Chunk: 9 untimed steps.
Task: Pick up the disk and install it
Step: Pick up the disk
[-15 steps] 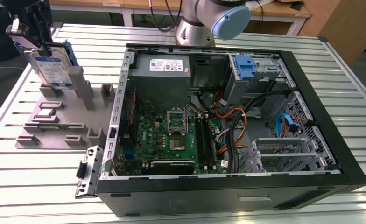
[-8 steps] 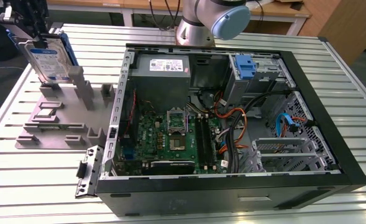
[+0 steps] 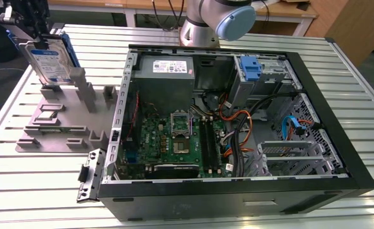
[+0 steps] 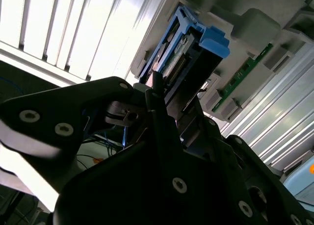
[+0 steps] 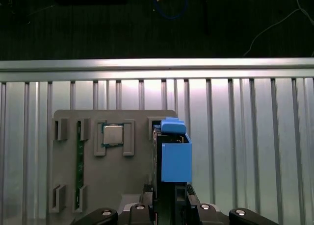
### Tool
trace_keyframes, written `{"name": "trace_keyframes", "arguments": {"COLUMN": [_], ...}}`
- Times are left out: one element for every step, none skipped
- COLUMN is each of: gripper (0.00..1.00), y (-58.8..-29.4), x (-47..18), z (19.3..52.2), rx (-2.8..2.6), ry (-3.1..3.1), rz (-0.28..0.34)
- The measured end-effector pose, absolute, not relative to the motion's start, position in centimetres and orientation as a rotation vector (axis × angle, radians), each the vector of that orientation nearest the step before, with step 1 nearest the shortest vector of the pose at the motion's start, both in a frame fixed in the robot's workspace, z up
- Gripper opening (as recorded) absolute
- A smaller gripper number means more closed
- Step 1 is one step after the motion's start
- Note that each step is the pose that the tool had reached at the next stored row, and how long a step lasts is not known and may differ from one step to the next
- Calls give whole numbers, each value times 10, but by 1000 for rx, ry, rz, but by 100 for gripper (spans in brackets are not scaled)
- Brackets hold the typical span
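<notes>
– Slatted aluminium table [image 3: 40, 191] under everything, we note, with the open computer case [image 3: 238, 202] across the middle and a grey parts fixture [image 3: 53, 136] at its nine o'clock. Where do we put the disk?

– At about ten o'clock in the exterior view we see the disk [image 3: 50, 59] standing on edge over the far end of that fixture, label side towards the camera, blue rails around it. Whether its lower edge sits in the fixture's slot or just clear of it, we cannot tell.

– Why upright, in our judgement?

– We think the fixture presents it on edge so that the gripper [image 3: 37, 42] can take it by the top rim. The processor chip [image 5: 113, 135] and the memory stick [image 5: 78, 156] lie in their own pockets alongside, likely for the same reason: each kept apart and reachable.

– And the fingers?

– In the second wrist view we see the fingers [image 4: 159, 107] set close against the disk's two flat faces, pinching it with no gap that we can make out. In the first wrist view the disk shows edge-on, its blue carrier reaching straight out from the gripper.

– How far along are we?

– We judge the pick-up as in hand. The blue bracket [image 3: 251, 67], at one o'clock inside the case, is well apart from the disk.
</notes>
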<state>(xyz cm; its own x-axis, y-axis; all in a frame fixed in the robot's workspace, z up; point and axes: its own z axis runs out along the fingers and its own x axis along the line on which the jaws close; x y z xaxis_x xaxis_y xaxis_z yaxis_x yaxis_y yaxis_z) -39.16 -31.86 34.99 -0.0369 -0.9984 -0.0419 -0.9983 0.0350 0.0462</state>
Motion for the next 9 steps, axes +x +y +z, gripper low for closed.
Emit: {"name": "trace_keyframes", "arguments": {"gripper": [35, 35, 35, 35, 35, 35, 35, 35, 35], "y": [-319, -319, -319, -319, -319, -319, -319, -319, -319], "x": [-392, -392, -392, -392, -392, -392, -392, -392, -391], "z": [350, 350, 350, 351, 351, 352, 353, 355, 357], "rx": [2179, 2179, 2179, 2178, 2178, 2179, 2179, 2179, 2179], "ry": [-2259, -2259, -2259, -2258, -2258, -2259, -2258, -2258, -2258], "rz": [-98, -98, -98, -98, -98, -98, -98, -98, -98]}}
